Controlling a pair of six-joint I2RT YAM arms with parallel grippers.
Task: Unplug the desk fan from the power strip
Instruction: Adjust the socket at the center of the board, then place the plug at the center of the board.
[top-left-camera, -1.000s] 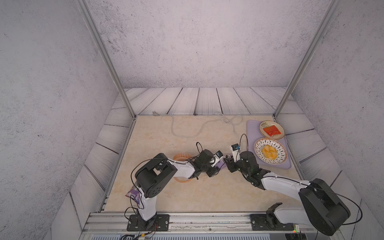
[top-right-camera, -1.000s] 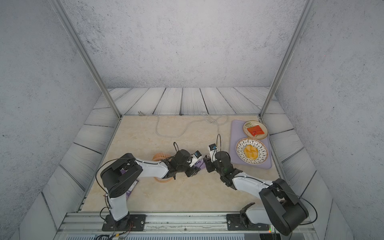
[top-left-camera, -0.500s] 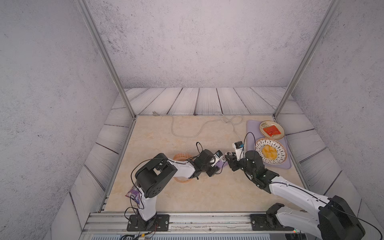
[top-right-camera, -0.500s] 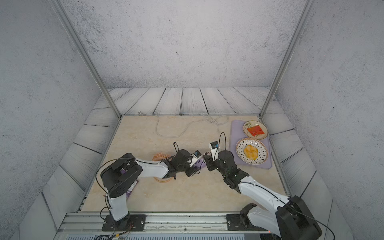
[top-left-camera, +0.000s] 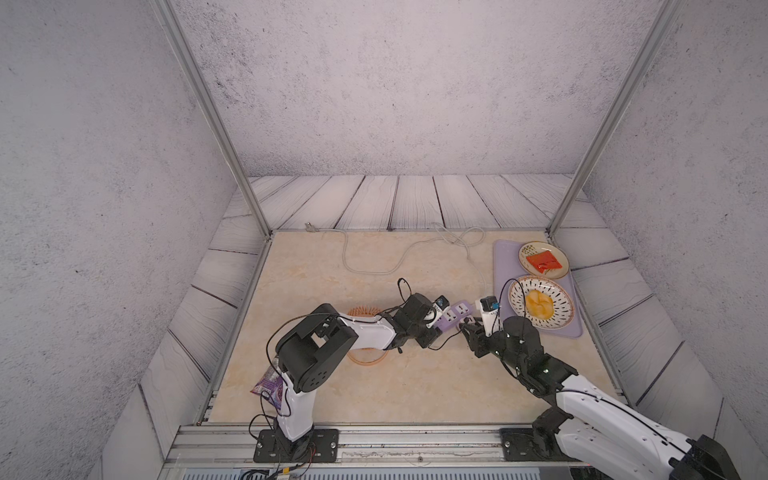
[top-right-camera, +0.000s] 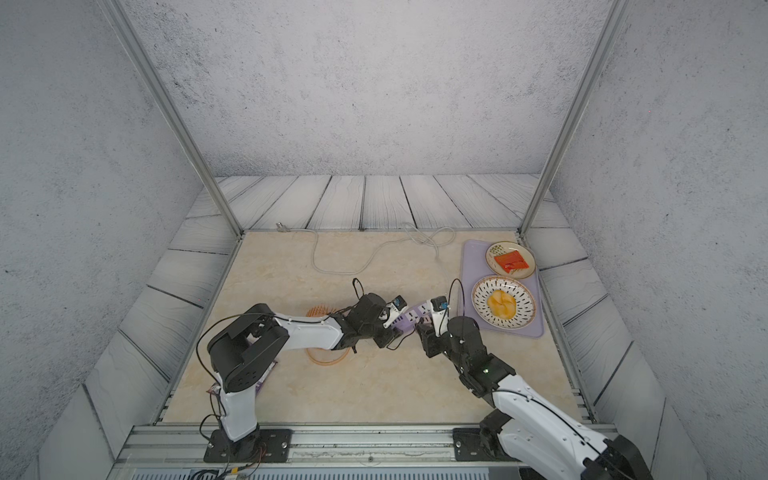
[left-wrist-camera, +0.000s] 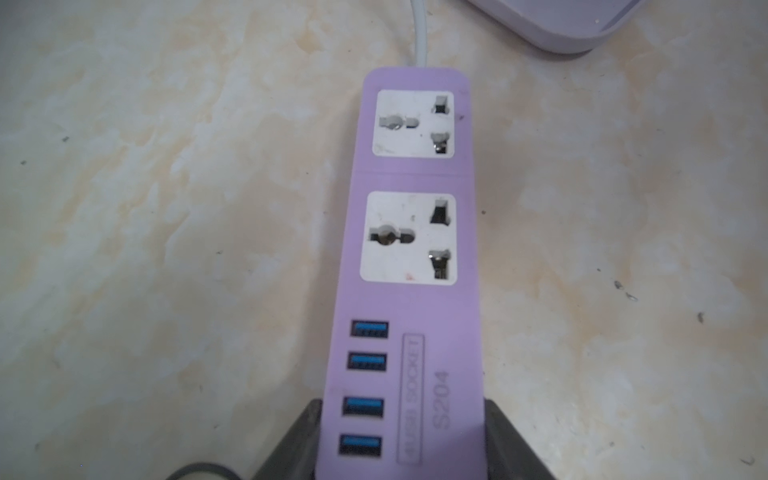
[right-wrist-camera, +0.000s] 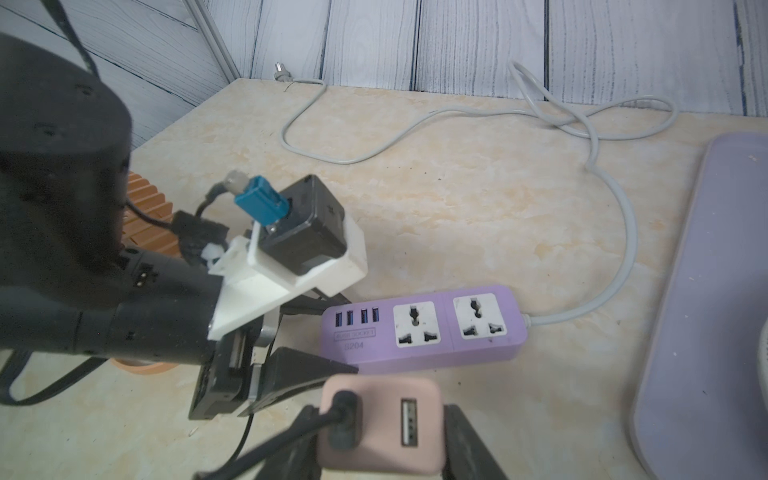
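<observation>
Purple power strip between left pincer and right pincer

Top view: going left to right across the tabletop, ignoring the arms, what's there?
In order: purple snack packet → orange desk fan → lavender power strip → lavender tray.

Tray: flat lavender plastic tray on beige marbled surface
On it: cream plate with red packet; dash-patterned white bowl, yellow food (kind unclear)
Front: purple foil packet

Matt plastic power strip, smooth pink plug
</observation>
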